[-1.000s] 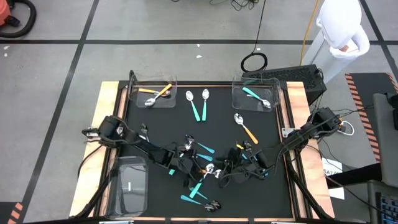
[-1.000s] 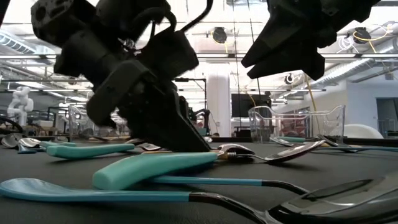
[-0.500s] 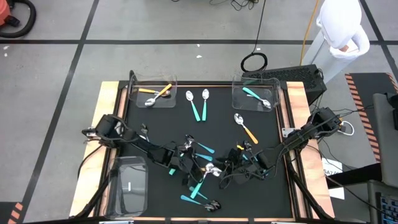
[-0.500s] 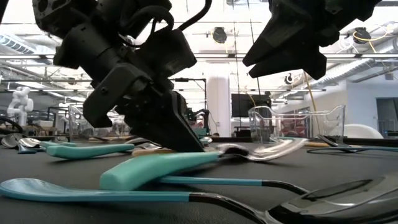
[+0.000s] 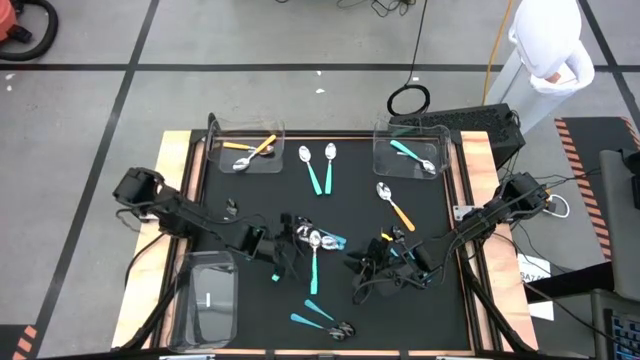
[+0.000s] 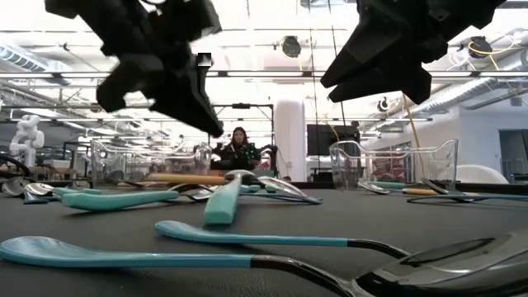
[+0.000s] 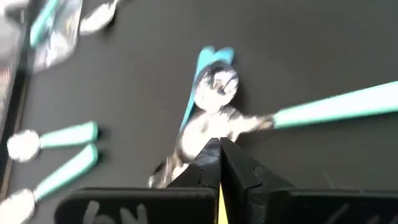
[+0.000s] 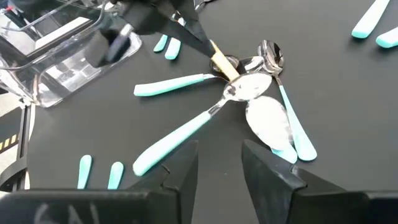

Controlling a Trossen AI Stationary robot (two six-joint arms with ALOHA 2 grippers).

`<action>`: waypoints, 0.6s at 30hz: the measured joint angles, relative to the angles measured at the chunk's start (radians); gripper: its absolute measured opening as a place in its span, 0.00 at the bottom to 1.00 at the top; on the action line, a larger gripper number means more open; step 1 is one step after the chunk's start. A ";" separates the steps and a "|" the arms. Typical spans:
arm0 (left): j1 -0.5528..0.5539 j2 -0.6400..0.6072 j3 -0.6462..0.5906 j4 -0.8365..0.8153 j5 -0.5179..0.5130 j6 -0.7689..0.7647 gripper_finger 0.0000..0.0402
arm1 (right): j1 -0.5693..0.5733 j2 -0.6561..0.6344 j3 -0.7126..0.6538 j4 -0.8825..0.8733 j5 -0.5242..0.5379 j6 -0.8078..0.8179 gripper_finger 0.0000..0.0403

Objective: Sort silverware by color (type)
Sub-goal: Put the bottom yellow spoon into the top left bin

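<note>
Silverware (image 5: 314, 243) is mostly bunched up in the middle of the black counter (image 5: 430, 215), a little pile of silver-headed spoons with teal handles crossing each other. A long teal spoon (image 5: 313, 268) pokes out of it toward the near edge, and a couple more teal ones with dark heads (image 5: 320, 318) lie close to that edge. Sorting looks partly done: an orange spoon (image 5: 250, 152) sits in the far-left clear bin (image 5: 247, 130), a teal spoon (image 5: 412, 156) in the far-right bin (image 5: 410, 133), two teal ones (image 5: 321, 168) lie between those bins, and a loose orange-handled one (image 5: 394, 206) is over toward the right.

Left hand (image 5: 283, 238) is right at the left side of the pile. In the left wrist view its fingers (image 7: 219, 163) are pressed together, with a yellowish sliver showing between them. I'm guessing that's an orange handle lying on the pile below, and the hand is holding nothing.

Right hand (image 5: 365, 270) waits just right of the pile with its fingers (image 8: 268, 167) spread and nothing in them.

My read is we're mid-pick on the cluster. If that is an orange one, the next move calls for gripping it and lifting it clear without dragging the tangled teal spoons along, then carrying it to the far-left bin with the other orange piece.
</note>
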 joint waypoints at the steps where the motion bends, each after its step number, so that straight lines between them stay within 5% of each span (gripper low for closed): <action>1: -0.011 -0.006 0.000 0.005 0.012 0.033 0.00 | 0.000 0.000 0.000 0.001 0.000 -0.001 0.29; 5: -0.059 -0.016 0.002 0.045 0.065 0.147 0.00 | 0.001 0.000 0.000 0.000 0.000 0.001 0.29; 11: -0.053 -0.016 0.002 0.001 -0.058 0.096 0.00 | 0.003 0.000 0.000 0.001 -0.001 0.005 0.29; 18: 0.017 0.019 0.000 0.000 0.105 -0.084 0.11 | 0.008 0.000 0.000 0.001 -0.002 0.026 0.29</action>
